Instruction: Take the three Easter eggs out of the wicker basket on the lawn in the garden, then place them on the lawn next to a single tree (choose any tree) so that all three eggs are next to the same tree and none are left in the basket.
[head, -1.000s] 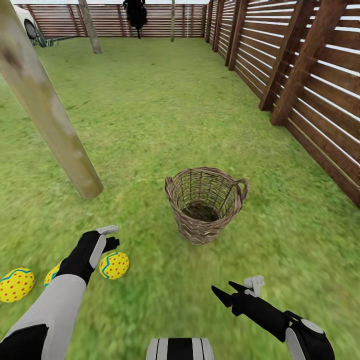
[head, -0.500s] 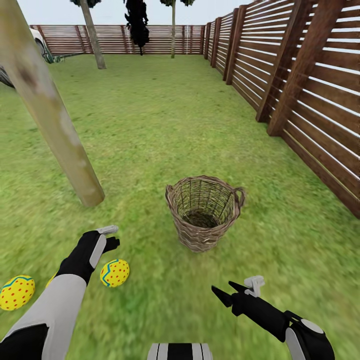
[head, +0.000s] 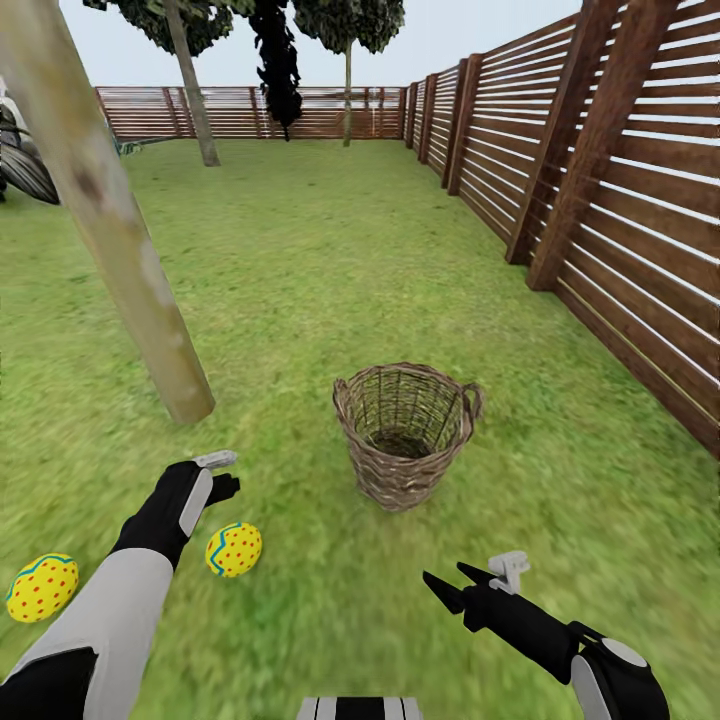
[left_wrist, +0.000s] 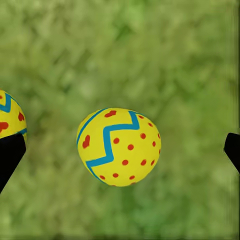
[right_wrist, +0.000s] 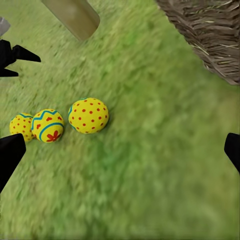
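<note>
Three Easter eggs (right_wrist: 88, 115) lie in a row on the lawn (head: 330, 260) near the pale tree (head: 110, 230) trunk, the wicker basket (head: 405, 432) stands empty beside them, and left gripper (head: 222, 474) and right gripper (head: 478, 578) hang spread apart, holding nothing.

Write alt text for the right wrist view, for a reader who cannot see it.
Three Easter eggs lie in a row on the lawn, with the wicker basket at one corner and a tree trunk base beyond them.
</note>
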